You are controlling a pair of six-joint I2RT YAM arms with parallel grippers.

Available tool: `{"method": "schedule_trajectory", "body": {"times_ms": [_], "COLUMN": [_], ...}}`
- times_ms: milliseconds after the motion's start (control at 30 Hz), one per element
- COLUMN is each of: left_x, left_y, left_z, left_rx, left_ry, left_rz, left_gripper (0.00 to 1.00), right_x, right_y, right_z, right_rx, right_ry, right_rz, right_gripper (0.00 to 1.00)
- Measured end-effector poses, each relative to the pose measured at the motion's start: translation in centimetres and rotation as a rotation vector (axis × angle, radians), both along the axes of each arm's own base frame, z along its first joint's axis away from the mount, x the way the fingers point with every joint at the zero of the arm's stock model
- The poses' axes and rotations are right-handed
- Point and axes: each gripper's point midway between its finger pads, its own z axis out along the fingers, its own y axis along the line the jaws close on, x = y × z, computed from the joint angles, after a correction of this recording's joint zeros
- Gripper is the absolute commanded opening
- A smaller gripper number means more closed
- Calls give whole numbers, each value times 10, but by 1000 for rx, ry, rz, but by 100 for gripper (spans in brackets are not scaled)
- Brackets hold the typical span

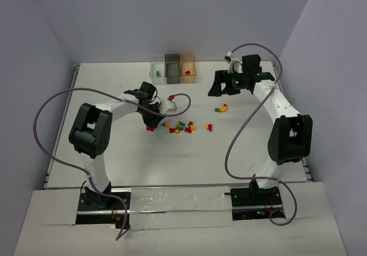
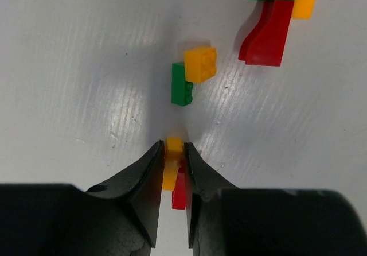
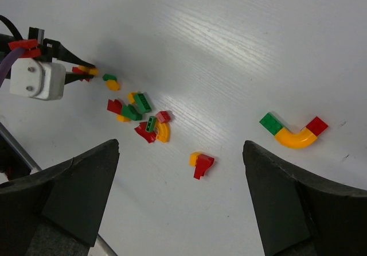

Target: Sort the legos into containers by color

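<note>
legos [image 2: 200,65] red, green, orange-yellow; containers [image 1: 172,68] clear, smoky grey, orange

Two arms reach over a white table [image 1: 114,170] scattered with legos [image 1: 182,127].
Three containers stand in a row at the far edge: clear box [image 1: 156,69], dark grey box [image 1: 172,68], orange box [image 1: 188,66], left to right. A curved piece [image 1: 221,109] lies apart, toward the right edge. The left gripper [image 1: 152,121] points down at a lone lego [image 1: 150,128] left of the scatter. The right gripper [image 1: 227,90], jaws spread, hangs just beyond the curved piece.
</note>
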Motion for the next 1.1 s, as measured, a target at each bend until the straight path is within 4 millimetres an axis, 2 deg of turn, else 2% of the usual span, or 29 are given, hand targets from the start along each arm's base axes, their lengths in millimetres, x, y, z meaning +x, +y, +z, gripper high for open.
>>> {"method": "schedule_trajectory", "body": {"times_ms": [67,233,367,433,533,667,833,900,1000,1100], "left_x": [3,8,17,30,56,79,82,77,72,71], "left_y": [1,3,1,-6,-17,-24,-29,-30,-33,-39], "left_z": [0,1,9,24,58,124,229,258,273,268], "left_rx": [10,31,20,-21,-117,-296,-604,-699,-776,-793], "left_ry": [-6,-23,-30,-44,-107,-194,-286,-290,-251,-203], "left_rz": [2,16,81,162,316,601,838,900,971,1016], "left_gripper": [23,0,0,0,0,0,0,0,0,0], "right_x": [0,-1,0,2,6,5,-14,-23,-38,-43], "right_y": [0,0,1,2,8,24,76,101,130,148], "right_z": [0,0,0,3,12,27,49,57,67,81], "right_rx": [0,0,12,28,69,119,186,217,273,334], "right_ry": [1,4,16,16,11,-9,-29,-32,-14,6], "right_rz": [0,0,-16,-32,-55,-49,60,108,157,175], "right_gripper": [95,95,94,94,92,91,88,87,85,83]}}
